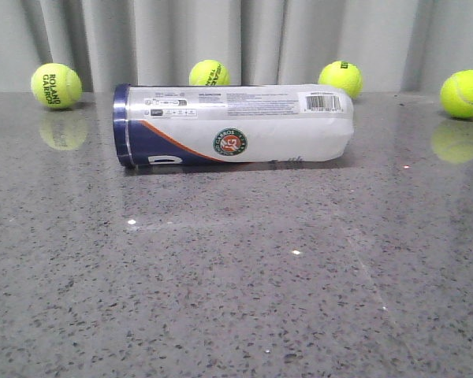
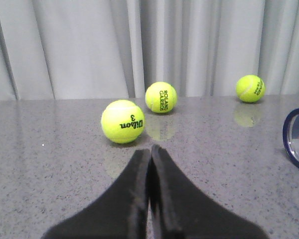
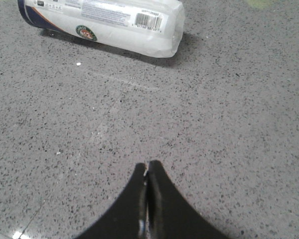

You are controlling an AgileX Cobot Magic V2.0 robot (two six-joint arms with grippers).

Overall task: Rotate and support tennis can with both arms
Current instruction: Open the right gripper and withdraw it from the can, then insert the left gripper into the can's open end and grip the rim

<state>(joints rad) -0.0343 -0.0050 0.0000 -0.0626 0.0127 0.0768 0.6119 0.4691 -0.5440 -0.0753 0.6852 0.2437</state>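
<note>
Left gripper [image 2: 150, 149] with fingers pressed together — tips meeting in a narrow seam, nothing between them. Right gripper [image 3: 147, 164] likewise closed and empty — tapering black fingers touching at the tips, angled downward.
</note>
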